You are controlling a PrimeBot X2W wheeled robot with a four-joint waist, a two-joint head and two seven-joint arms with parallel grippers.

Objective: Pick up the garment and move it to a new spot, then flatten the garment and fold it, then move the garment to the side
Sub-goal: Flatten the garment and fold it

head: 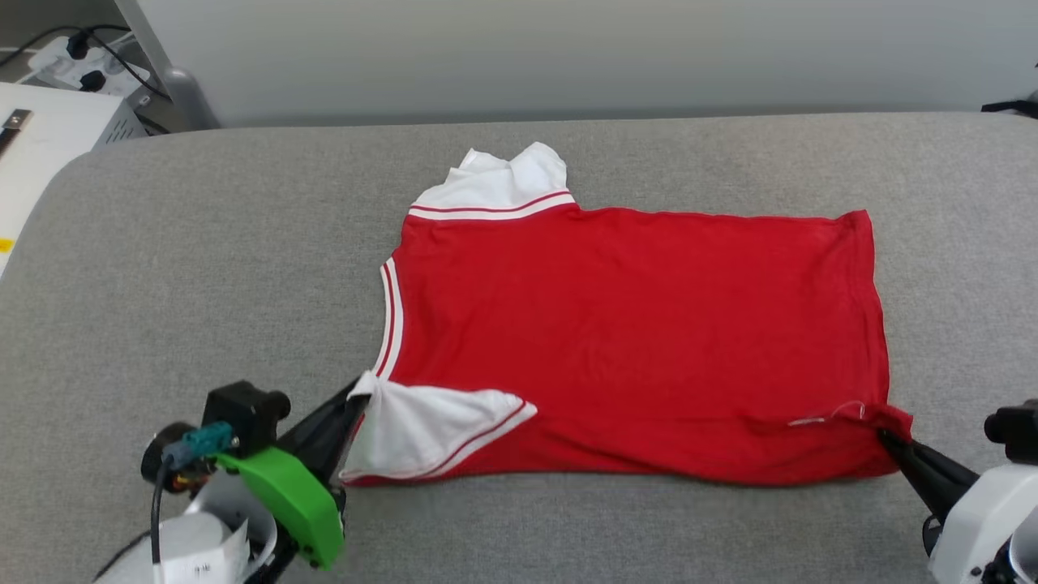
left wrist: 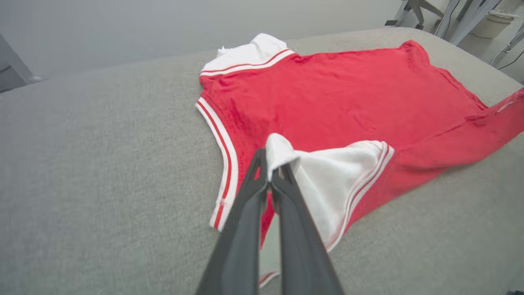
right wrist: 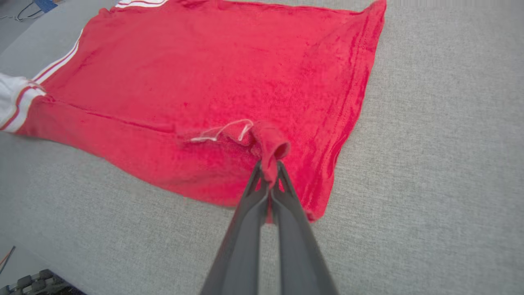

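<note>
- The garment (head: 632,324), a red T-shirt, lies spread across the middle of the grey fabric-covered worktop (head: 203,268). Its striped collar (head: 389,316) points to our left and its hem (head: 874,316) to our right.
- It is mostly flat, which suits a fold. The far white sleeve (head: 503,182) bunches at the back edge, and the near white sleeve (head: 430,430) is turned in over the red body.
- Our left gripper (head: 357,401) is clamped on the tip of that near sleeve. The left wrist view shows white cloth pinched between its closed fingers (left wrist: 286,192).
- Our right gripper (head: 888,438) is closed on the near hem corner. The right wrist view shows a puckered nub of red fabric rising from its tips, beside a loose white thread (right wrist: 221,131).
- We judge that holding both ends of the near long edge lets us keep it taut and carry it over evenly as one line.
- Flattening looks largely done. Folding seems to be the step in hand, and the move aside remains.
- The risk is uneven tension: the thin fabric could slip from one pinch or drag the far edge askew.
- A power strip (head: 73,57) and a white box (head: 49,130) sit off the worktop's far left corner, well apart from the shirt.
</note>
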